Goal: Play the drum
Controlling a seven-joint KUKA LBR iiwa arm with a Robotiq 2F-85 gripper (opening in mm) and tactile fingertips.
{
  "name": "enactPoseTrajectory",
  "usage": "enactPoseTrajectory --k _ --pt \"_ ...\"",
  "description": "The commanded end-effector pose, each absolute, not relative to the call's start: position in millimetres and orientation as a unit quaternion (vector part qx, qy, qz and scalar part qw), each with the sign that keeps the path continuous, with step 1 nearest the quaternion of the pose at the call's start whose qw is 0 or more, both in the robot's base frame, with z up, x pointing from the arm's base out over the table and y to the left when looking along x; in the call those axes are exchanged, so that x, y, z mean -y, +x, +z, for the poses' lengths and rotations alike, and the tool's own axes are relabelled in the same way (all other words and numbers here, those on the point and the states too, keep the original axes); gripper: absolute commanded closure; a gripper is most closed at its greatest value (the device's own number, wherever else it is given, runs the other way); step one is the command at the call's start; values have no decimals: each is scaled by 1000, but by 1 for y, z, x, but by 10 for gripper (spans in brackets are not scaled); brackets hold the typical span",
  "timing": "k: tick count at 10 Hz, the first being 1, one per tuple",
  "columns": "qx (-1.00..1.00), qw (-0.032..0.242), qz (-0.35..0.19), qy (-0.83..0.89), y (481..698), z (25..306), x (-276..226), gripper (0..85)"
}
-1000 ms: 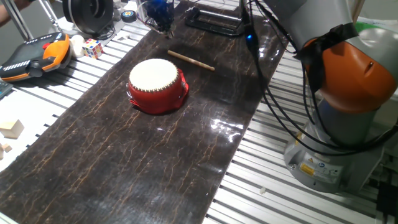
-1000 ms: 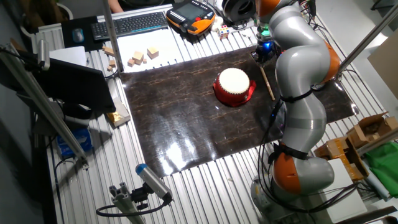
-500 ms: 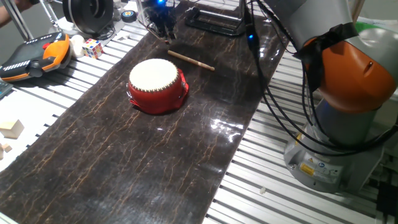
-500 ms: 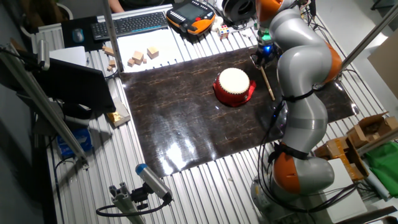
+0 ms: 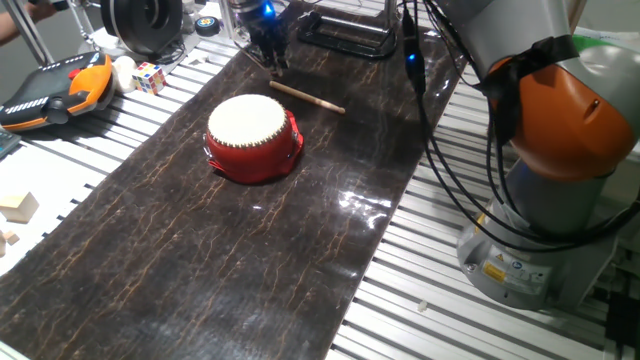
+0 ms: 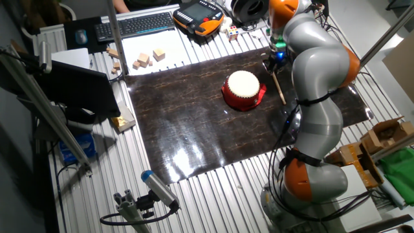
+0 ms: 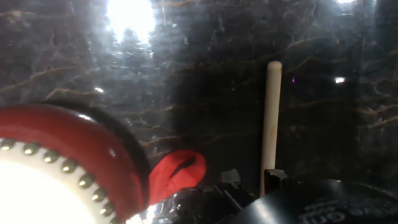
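The drum (image 5: 253, 135) has a glossy red body, a cream skin and a studded rim, and it stands on the dark mat; it also shows in the other fixed view (image 6: 243, 89). A thin wooden stick (image 5: 307, 97) lies on the mat just behind it. My gripper (image 5: 274, 60) hangs low over the stick's far end, beside the drum and not touching it. In the hand view the drum (image 7: 93, 155) fills the lower left. The stick (image 7: 271, 118) runs up from my gripper (image 7: 250, 180), whose tips stand apart with nothing held.
A red strap (image 7: 177, 173) sticks out from the drum's side. An orange teach pendant (image 5: 55, 88), a puzzle cube (image 5: 150, 76) and wooden blocks (image 5: 18, 208) lie left of the mat. The robot base (image 5: 560, 160) and cables stand at the right.
My gripper has moved down and slightly toward the stick's far end. The drum and the stick have not moved.
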State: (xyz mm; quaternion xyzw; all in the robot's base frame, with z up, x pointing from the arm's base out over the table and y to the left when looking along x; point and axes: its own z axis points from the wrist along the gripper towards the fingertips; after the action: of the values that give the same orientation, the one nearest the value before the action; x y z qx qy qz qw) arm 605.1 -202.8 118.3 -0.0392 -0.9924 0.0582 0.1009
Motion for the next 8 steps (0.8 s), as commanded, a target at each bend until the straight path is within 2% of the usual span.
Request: enactPoseTrajectory --k 1,8 --pt "993 101 50 -38 605 118 203 550" --pt "988 118 60 -81 605 118 203 550"
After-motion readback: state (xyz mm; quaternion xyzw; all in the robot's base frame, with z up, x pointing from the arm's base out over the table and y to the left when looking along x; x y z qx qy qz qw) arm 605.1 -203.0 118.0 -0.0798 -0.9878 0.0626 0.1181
